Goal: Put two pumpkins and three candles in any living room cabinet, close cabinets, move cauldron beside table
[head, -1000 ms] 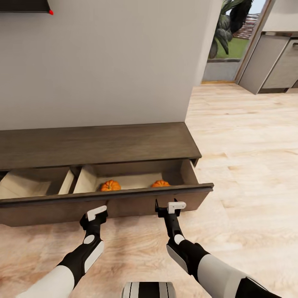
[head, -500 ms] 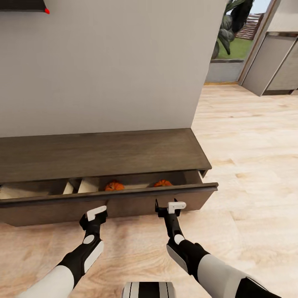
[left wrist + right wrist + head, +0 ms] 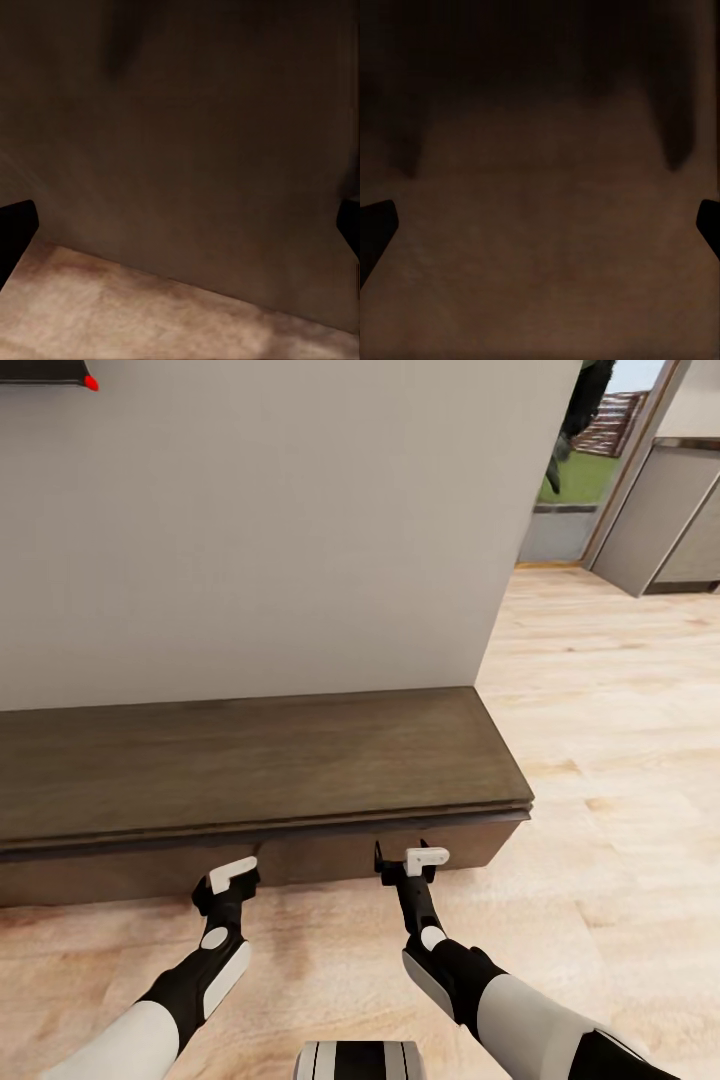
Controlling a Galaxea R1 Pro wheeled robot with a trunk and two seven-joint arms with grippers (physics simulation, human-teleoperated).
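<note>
The cabinet (image 3: 250,760) runs along the base of the grey wall (image 3: 260,530), with its flat drawer front still sticking out slightly from under the top slab, not quite shut. The left gripper (image 3: 228,881) is positioned at the lower edge of the drawer front, left of centre; the right gripper (image 3: 412,860) is positioned at the same front, further toward the cabinet's right end. Both grippers are at or just in front of the dark wood; actual contact cannot be confirmed. In the left wrist view the drawer front (image 3: 195,142) stands directly ahead of the fingers, with a strip of light wooden floor (image 3: 135,315) below it. In the right wrist view the dark front (image 3: 540,195) lies directly ahead. On each gripper the jaws stand wide apart, with nothing between them.
</note>
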